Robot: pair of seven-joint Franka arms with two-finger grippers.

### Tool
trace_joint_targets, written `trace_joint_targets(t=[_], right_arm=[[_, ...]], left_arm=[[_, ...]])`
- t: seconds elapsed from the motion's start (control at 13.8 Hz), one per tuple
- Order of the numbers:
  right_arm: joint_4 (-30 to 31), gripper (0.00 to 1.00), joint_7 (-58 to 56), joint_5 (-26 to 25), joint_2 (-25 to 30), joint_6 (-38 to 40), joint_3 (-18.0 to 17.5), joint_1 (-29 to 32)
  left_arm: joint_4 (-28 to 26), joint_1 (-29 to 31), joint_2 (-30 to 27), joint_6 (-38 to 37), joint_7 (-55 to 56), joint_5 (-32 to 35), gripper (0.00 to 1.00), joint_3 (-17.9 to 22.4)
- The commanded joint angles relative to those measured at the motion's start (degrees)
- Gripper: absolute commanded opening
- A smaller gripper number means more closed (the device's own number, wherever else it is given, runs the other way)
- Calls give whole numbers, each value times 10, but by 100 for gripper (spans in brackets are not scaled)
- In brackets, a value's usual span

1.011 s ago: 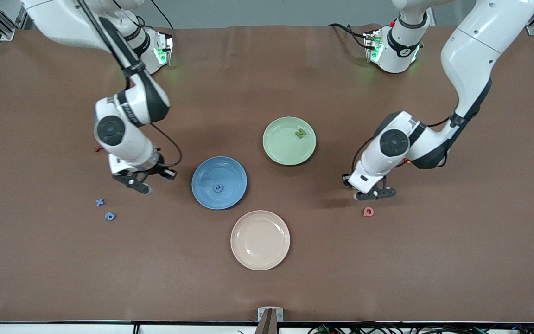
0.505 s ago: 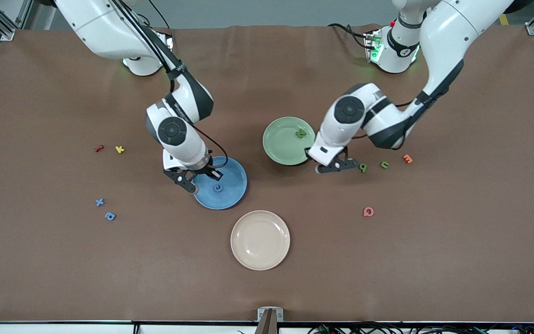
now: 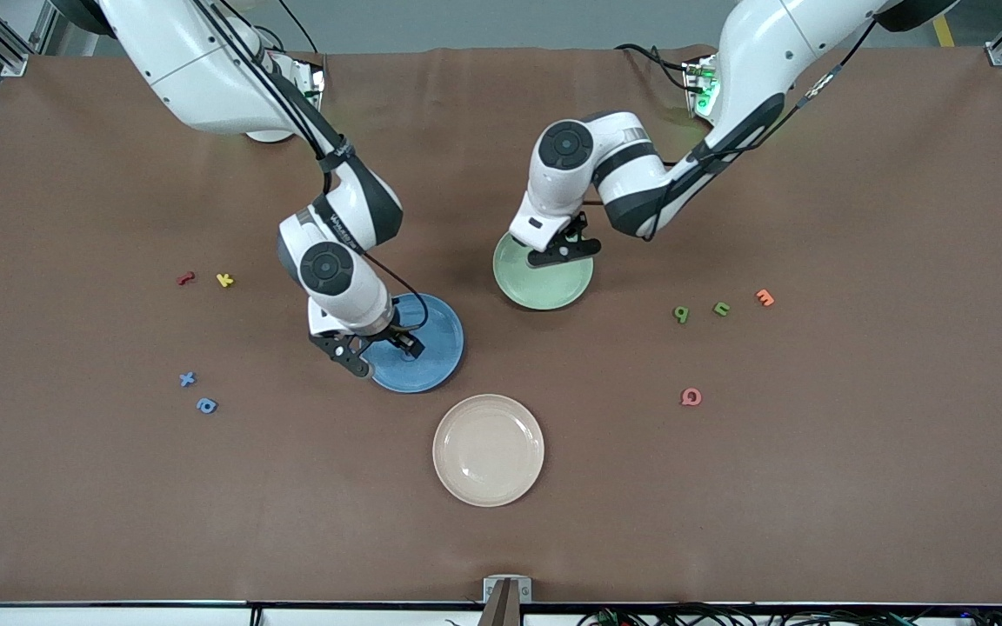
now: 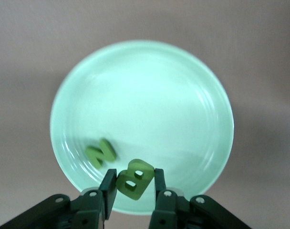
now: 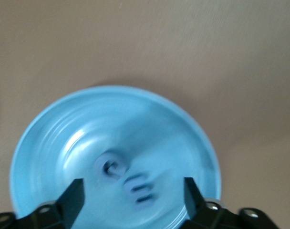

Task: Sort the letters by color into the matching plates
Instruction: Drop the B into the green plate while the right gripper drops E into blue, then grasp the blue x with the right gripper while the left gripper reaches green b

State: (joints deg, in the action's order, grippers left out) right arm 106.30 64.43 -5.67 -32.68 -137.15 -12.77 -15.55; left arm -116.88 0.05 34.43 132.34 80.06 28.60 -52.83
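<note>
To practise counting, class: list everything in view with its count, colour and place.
plates: three; blue plate and green plate mid-table, cream plate nearest the front camera.
blue letters: four; two in the blue plate, two toward the right arm's end.
green letters: four; one in the green plate, one held, two toward the left arm's end.
other letters: four; red, yellow near the blue pair; orange, pink near the green pair.
right tool: open, over the blue plate.
left tool: shut on a green letter, over the green plate.
</note>
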Motion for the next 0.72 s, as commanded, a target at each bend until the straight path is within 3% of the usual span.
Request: trace_joint_targets(t=[0.0,0.29,0.65], right_arm=[[7,100,-103,-10,24,28,-6,64],[26,98,-290,-12,50,38,-6,156],[34,76,-507,-13,53,34,-6,278]], left_arm=[[-5,-7,10,-5,3,-9,18,1],[-11,-12,24,-1,11,-2,18,2],[-13,-15,35,11,13,8,18,10]])
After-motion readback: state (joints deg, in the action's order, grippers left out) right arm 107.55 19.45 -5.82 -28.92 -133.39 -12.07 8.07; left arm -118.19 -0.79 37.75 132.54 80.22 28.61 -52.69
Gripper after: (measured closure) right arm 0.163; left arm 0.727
